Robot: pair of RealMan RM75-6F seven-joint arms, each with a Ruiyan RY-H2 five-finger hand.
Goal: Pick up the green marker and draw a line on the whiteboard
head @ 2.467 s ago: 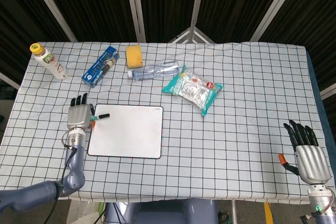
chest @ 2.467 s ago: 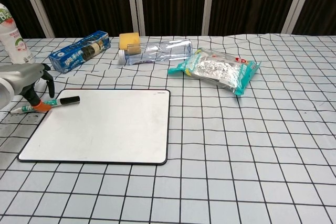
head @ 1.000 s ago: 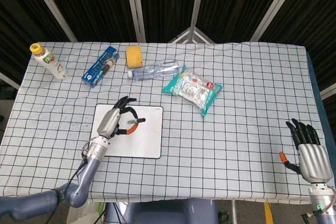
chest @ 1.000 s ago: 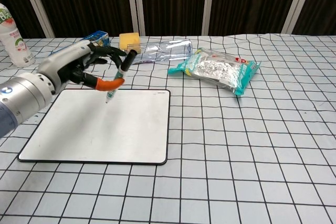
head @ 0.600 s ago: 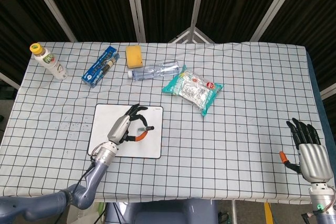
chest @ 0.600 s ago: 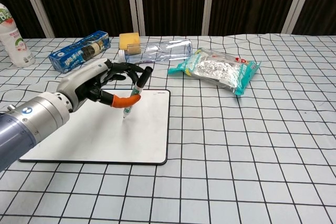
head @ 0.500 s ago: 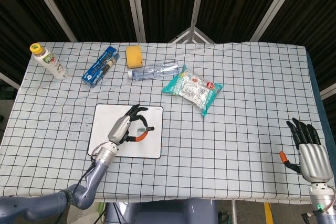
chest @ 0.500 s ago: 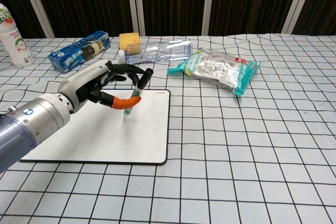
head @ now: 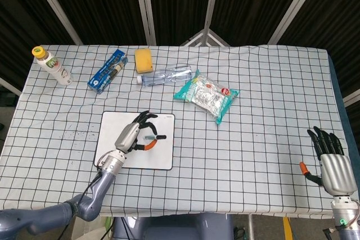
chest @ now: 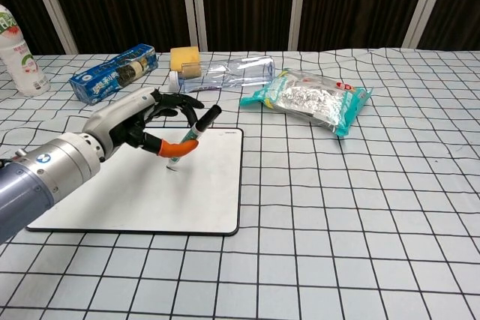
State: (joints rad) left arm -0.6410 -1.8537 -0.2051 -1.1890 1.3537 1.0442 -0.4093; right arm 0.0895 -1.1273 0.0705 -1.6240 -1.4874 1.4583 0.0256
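My left hand (head: 133,136) (chest: 135,124) pinches the green marker (chest: 190,139) (head: 152,137) between thumb and fingers above the right half of the whiteboard (head: 110,155) (chest: 135,200). The marker is tilted, black cap end up and to the right, tip pointing down at the board surface. I cannot tell whether the tip touches the board. A short dark line shows on the white surface. My right hand (head: 331,161) hovers at the table's near right edge with fingers spread and nothing in it.
Along the far side lie a blue box (head: 107,70), a yellow sponge (head: 144,60), a clear plastic bottle (head: 166,76) and a teal snack bag (head: 206,96). A white drink bottle (head: 52,66) stands at the far left corner.
My left hand took the marker from beside the board's left edge and carried it right over the board. In the last half second the marker tilted flatter and its tip shifted slightly left.
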